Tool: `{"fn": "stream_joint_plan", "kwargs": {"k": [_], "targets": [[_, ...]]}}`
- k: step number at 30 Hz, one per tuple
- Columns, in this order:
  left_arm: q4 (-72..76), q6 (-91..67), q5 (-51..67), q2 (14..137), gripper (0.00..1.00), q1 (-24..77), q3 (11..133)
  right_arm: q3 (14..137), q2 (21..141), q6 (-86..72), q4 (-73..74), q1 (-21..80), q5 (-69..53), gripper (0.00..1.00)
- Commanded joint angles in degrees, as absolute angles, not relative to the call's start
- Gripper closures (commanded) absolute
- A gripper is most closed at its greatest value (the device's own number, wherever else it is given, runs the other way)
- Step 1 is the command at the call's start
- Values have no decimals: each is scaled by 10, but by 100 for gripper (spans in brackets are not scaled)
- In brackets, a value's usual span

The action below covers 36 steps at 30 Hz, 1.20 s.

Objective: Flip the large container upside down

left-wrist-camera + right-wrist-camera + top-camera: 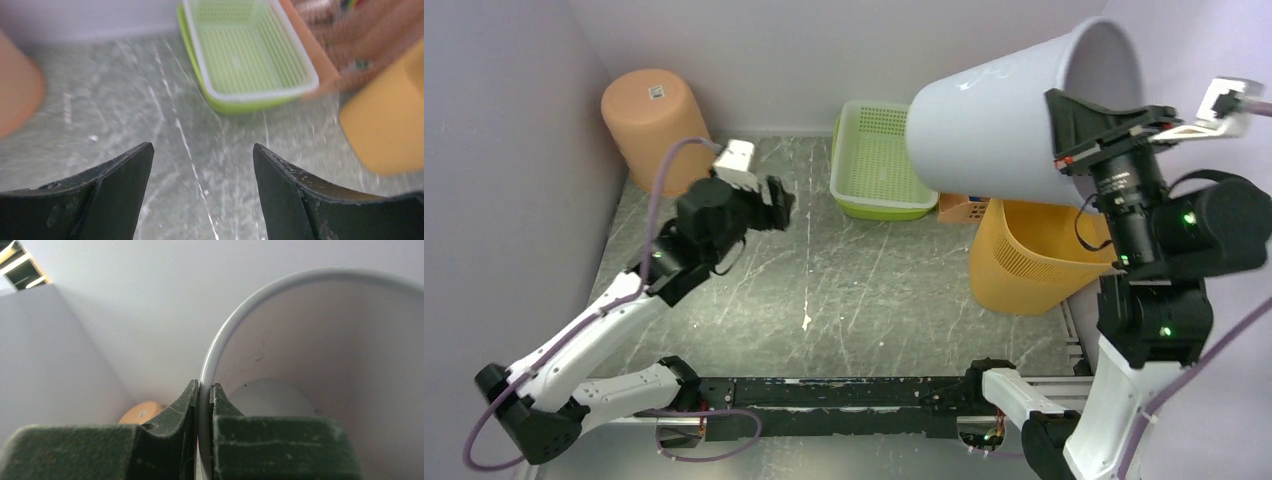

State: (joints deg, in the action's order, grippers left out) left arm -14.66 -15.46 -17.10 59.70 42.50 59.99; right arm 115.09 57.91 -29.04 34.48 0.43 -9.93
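Note:
The large container is a pale grey-lilac plastic bin (1004, 120). It hangs in the air at the upper right, tipped on its side, mouth towards the right and base towards the left. My right gripper (1079, 150) is shut on its rim; in the right wrist view the rim (210, 365) passes between the two fingers, and the bin's inside and round base (272, 397) show. My left gripper (786, 205) is open and empty, well above the table's left middle (202, 150).
A green slotted basket (876, 160) stands at the back middle, also in the left wrist view (245, 55). A yellow mesh bin (1034, 260) stands under the lifted container. An orange bin (652, 125) sits upside down at the back left. A small orange box (962, 208) lies between them.

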Motion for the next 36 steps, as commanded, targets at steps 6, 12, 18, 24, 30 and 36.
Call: {"fn": "stream_joint_plan", "kwargs": {"k": [6,12,18,24,30,36], "targets": [[-248,-111,-301,553,15,393,768,1073,586,-346,191,1,-281,100],[-254,-110,-316,518,16,393,771,994,599,-395,119,1,-337,100],[-262,-104,-319,510,16,393,779,928,615,-406,72,2,-353,100],[-250,-100,-308,519,16,393,787,930,662,-379,60,38,-332,100],[-246,-93,-316,532,16,393,803,1001,755,-272,112,243,-176,100],[-247,-90,-318,525,16,393,829,950,797,-313,5,328,-156,100]]}}
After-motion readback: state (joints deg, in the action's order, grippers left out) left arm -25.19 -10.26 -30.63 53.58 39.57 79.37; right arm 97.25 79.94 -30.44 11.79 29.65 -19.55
